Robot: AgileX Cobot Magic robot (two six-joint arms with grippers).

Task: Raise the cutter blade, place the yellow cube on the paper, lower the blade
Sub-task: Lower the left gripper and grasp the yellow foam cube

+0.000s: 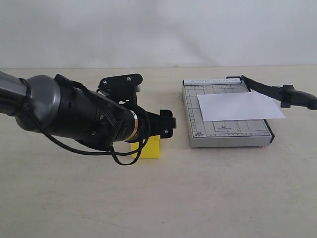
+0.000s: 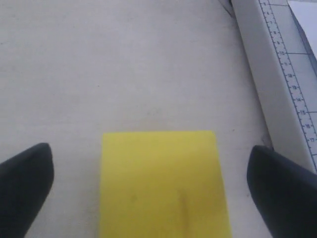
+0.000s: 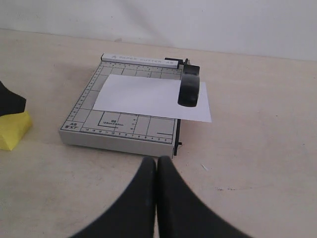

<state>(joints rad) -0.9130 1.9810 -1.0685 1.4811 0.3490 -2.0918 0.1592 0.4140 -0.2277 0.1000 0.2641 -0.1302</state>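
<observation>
The yellow cube point(image 1: 151, 148) point(image 2: 163, 183) point(image 3: 12, 130) rests on the table to the left of the grey gridded board point(image 1: 228, 133) point(image 3: 124, 133). My left gripper point(image 1: 167, 124) point(image 2: 154, 173) is open and straddles the cube, with a gap on each side between finger and cube. The white paper point(image 1: 238, 106) point(image 3: 143, 96) lies on the board and overhangs its right edge. The cutter blade point(image 1: 277, 92) point(image 3: 189, 87) is raised, its handle standing above the paper's right side. My right gripper point(image 3: 157, 166) is shut on nothing, short of the board's near edge, and does not show in the exterior view.
The left arm's bulky black wrist and its cable point(image 1: 89, 119) hang over the table's left half. A pale wall closes off the table at the back. The board's ruler edge point(image 2: 277, 74) runs close beside the left gripper's finger.
</observation>
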